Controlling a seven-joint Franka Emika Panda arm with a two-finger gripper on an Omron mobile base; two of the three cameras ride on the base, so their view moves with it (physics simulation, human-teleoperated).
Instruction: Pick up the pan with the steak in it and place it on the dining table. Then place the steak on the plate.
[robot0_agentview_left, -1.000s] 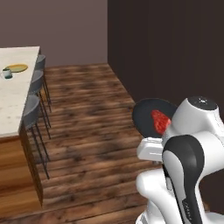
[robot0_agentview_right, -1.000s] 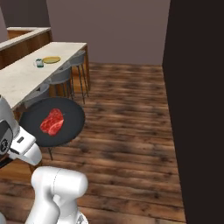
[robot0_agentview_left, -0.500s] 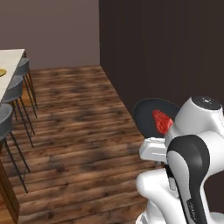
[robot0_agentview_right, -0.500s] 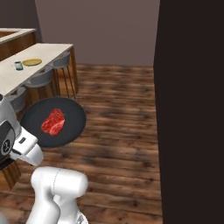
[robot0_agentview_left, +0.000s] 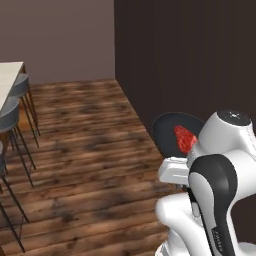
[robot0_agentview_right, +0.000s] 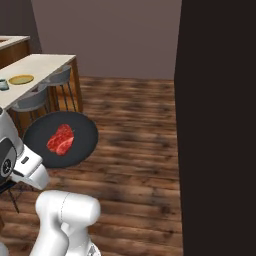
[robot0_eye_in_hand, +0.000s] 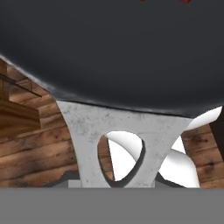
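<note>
Pan's off the stove and riding along, table run not finished

The pan (robot0_agentview_right: 61, 139) with the steak (robot0_agentview_right: 60, 139) sits level above the wood floor, fingers clamped on its handle; arm tucked close; dining table (robot0_agentview_right: 37, 67) and plate (robot0_agentview_right: 21, 79) well off, so set-down and steak transfer remain.

Arm (robot0_agentview_left: 220, 165): glossy white rounded shells, dark grey bands at joints, dark cap on top of one joint. Small white boxy part at wrist. Lower link (robot0_agentview_right: 67, 220) smooth, white, tube-shaped.
</note>
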